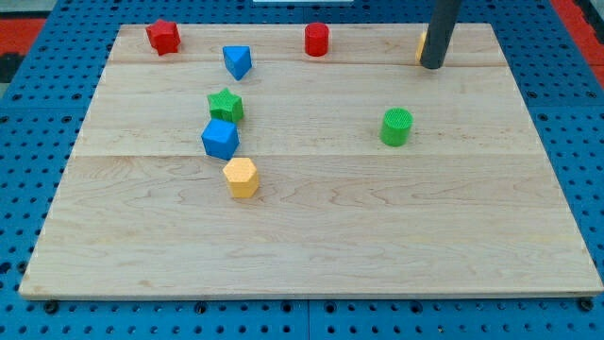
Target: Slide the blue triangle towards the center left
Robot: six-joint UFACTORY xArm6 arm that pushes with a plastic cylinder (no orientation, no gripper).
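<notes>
Because our claw, a plain rod whose tip [432, 66] holds nothing, rests well to the view's right of the blue triangle [237, 61], we risk striking the red cylinder [316, 40] between them or driving the triangle into the green star [226, 104].

My tip [433, 66] is down on the tabletop [311, 227] near the view's top right, and the dark rod runs straight up from it, leaning a touch right, and out of the view's top edge. No more of the arm shows above the rod.
</notes>
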